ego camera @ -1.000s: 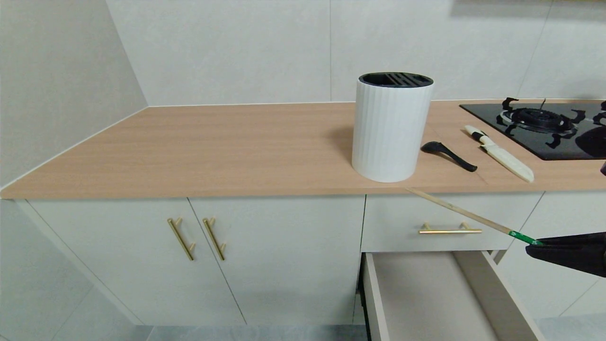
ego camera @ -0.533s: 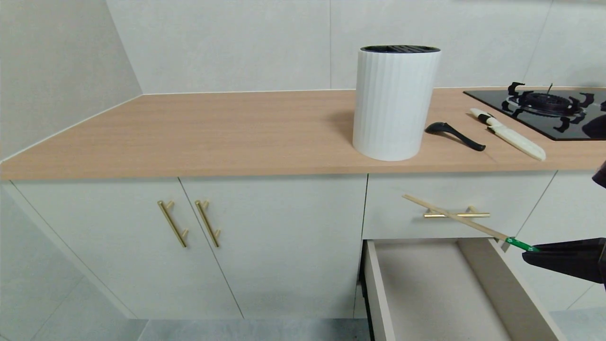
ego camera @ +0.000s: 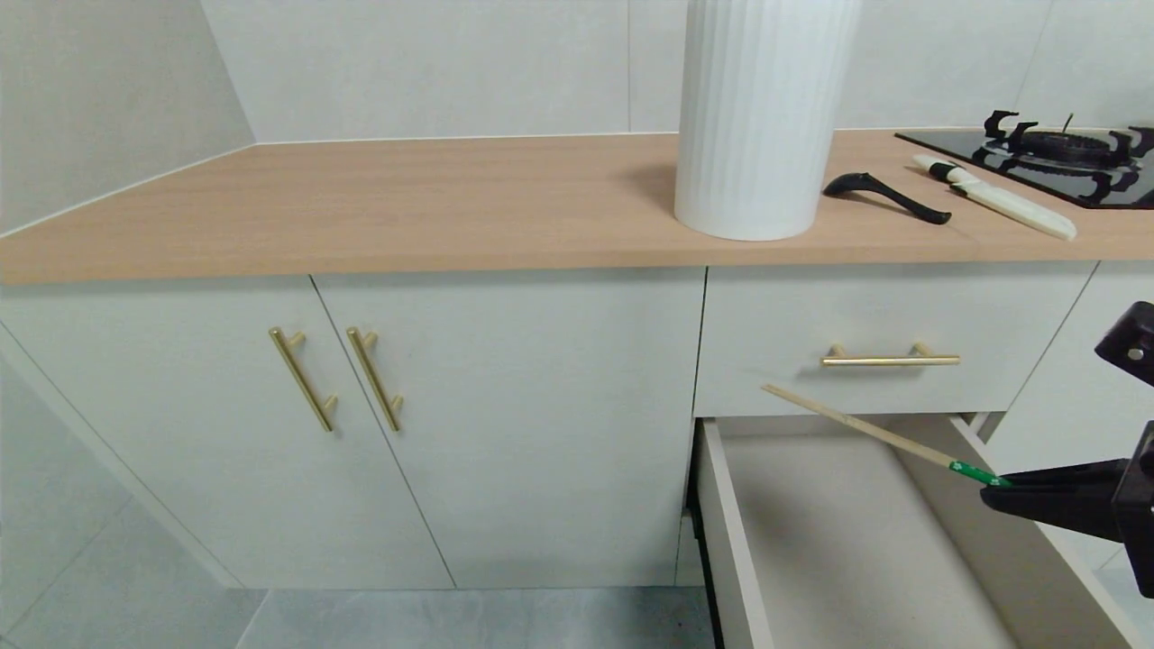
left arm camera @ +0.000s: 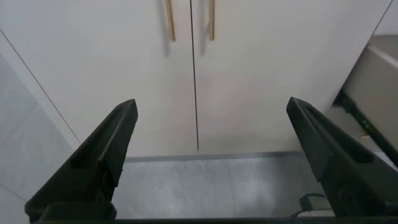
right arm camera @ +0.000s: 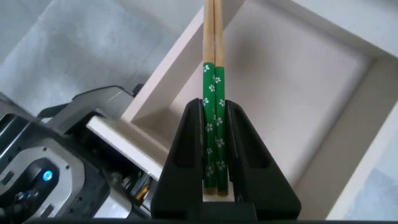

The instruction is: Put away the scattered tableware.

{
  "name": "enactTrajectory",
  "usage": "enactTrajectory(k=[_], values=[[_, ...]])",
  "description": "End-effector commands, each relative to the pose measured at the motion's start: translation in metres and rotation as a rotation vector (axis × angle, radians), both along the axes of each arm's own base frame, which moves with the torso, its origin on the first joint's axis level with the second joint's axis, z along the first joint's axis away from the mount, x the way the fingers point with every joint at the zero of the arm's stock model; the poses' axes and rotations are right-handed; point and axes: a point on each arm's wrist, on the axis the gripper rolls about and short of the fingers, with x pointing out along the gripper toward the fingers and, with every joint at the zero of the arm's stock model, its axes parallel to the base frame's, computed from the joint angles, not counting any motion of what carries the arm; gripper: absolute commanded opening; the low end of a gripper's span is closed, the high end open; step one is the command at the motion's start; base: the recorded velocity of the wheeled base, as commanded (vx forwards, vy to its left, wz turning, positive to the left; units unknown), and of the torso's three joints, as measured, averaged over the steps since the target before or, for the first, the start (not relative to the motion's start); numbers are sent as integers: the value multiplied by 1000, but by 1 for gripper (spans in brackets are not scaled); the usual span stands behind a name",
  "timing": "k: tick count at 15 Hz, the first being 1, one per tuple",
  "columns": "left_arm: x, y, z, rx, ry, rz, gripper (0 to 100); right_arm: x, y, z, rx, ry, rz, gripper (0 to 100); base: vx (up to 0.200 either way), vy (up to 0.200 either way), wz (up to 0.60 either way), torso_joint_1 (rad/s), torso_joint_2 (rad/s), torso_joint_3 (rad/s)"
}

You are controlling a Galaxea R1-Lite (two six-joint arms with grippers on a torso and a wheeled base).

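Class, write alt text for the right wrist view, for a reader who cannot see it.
The right pincer is shut on a pair of wooden chopsticks with green flowered ends, held over an open pale drawer.

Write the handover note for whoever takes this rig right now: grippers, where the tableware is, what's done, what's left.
Right gripper: shut on the chopsticks at their green ends, holding them over the open drawer.
Left gripper: open, empty, low in front of the cabinet doors.
On the countertop: black spoon and cream knife, lying beside the white holder.
Done: drawer open, chopsticks picked up.
Left: the chopsticks are not yet set down, probably bound for the drawer; spoon and knife not yet put away.
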Motion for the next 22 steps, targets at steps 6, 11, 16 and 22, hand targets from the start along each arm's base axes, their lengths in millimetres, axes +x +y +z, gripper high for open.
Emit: enactTrajectory(k=[6,11,16,22], values=[[0,0,0,0,0,1,100,12,4,-11,-19,62,0,0,0,0,0,-10,34,23],[0,0,0,0,0,1,100,58,16,-51,-92,264,-57,0,0,0,0,0,0,0],[0,0,0,0,0,1,100,99,27,-75,-93,400,-209,0,0,0,0,0,0,0],[0,0,0,0,0,1,100,142,63,-119,-69,458,-372,0,0,0,0,0,0,0]])
